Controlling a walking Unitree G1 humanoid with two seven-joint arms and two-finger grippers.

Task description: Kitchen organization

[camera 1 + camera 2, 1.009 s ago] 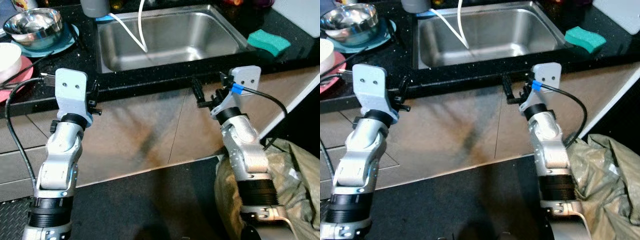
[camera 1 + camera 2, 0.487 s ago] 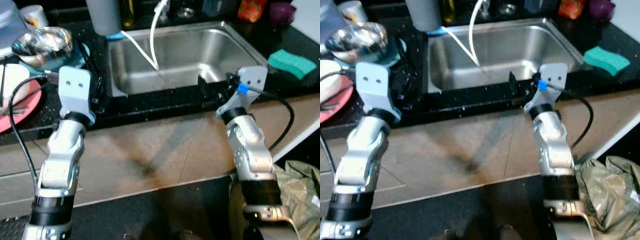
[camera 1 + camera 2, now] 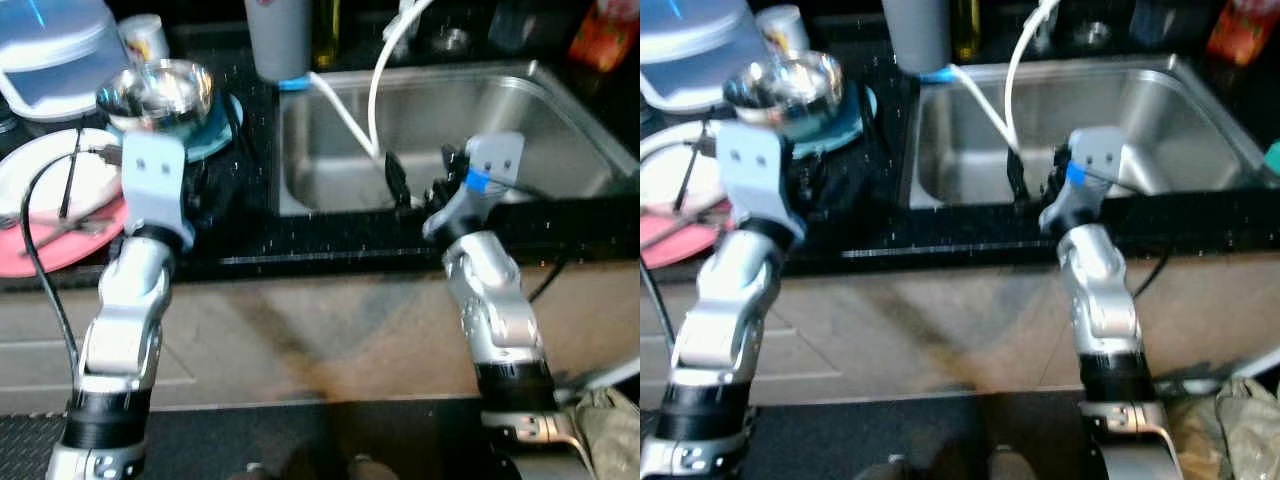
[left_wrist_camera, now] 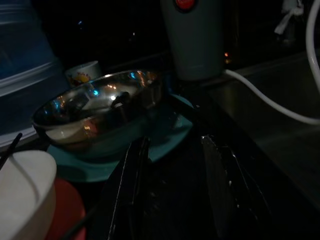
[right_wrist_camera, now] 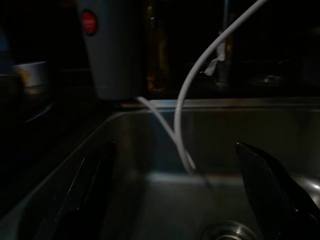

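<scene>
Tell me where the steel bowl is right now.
The steel bowl sits on a teal plate on the black counter, left of the sink and just ahead of the left claw.

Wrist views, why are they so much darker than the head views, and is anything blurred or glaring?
Both wrist views are dim, shaded near the black counter. In the left wrist view the steel bowl catches small glints, and the left pincer is a dark outline. In the right wrist view the white hose stands out, and the right pincer is a silhouette over the sink. Both eye views look soft, slightly motion-blurred.
</scene>
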